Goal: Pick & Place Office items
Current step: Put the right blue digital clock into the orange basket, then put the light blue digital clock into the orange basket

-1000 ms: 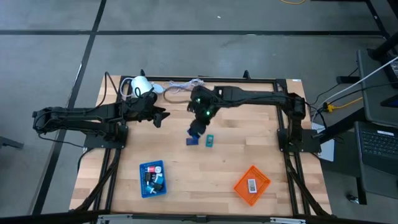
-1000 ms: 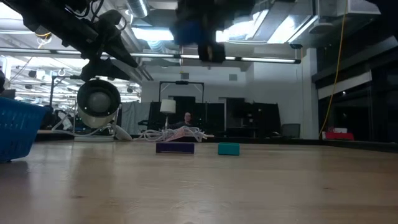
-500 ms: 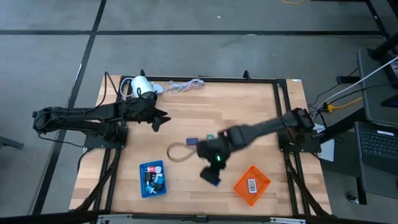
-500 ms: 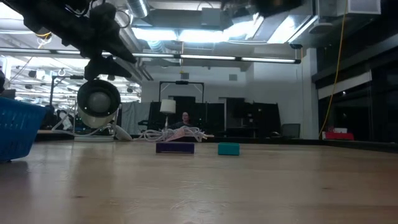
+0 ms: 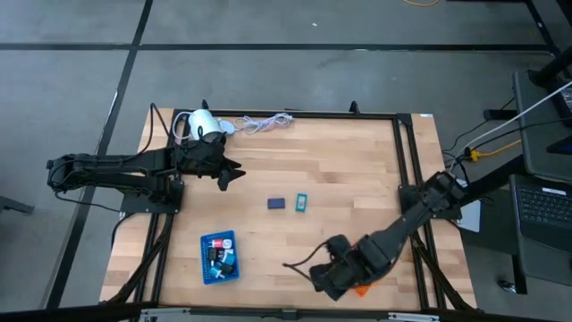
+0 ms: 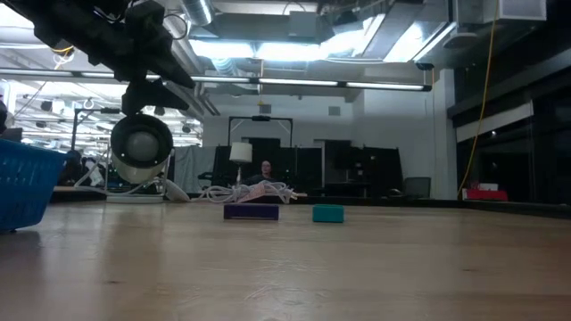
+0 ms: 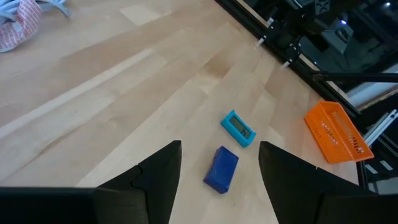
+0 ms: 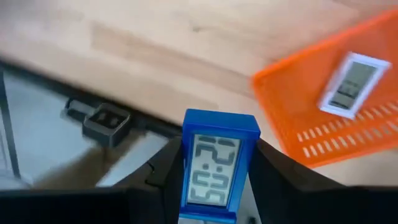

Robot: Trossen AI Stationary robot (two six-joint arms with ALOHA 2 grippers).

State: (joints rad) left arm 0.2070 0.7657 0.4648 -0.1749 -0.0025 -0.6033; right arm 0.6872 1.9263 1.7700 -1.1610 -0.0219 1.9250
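The right pincer (image 8: 217, 186), closed on a blue clock (image 8: 219, 165), hung beside the orange tray (image 8: 323, 118) at the table's near right. Best to centre over the tray before releasing. The left pincer (image 7: 217, 162) waited open, empty, far left.

I can make out grey segment digits on the display of the small blue rectangular plastic clock (image 8: 221, 167), but I can't read them for certain. Nothing else carries legible text.
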